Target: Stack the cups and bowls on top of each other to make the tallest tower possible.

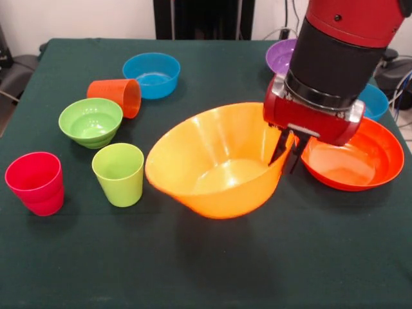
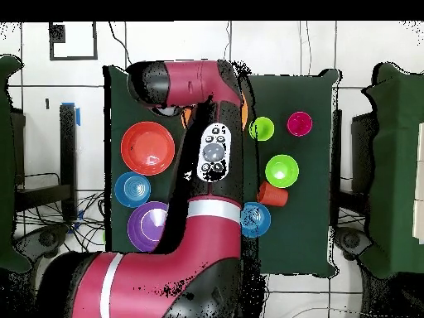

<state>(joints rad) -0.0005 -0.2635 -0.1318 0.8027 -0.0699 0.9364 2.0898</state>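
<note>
My gripper (image 1: 288, 151) is shut on the right rim of the big yellow-orange bowl (image 1: 215, 164), one finger inside and one outside. The bowl is tilted, its opening facing up and left. The lime green cup (image 1: 118, 174) and the pinkish red cup (image 1: 36, 183) stand upright at the front left. The orange cup (image 1: 117, 96) lies on its side next to the small green bowl (image 1: 91, 121). The wide red-orange bowl (image 1: 354, 158) sits just right of the gripper. In the overhead view the arm (image 2: 211, 157) hides the gripper. No tower stands, and the big pink bowl is out of view.
A blue bowl (image 1: 152, 74) sits at the back left. The purple bowl (image 1: 282, 56) and a second blue bowl (image 1: 373, 101) sit behind the arm at the right. The table's dark green cloth (image 1: 270, 270) fills the front.
</note>
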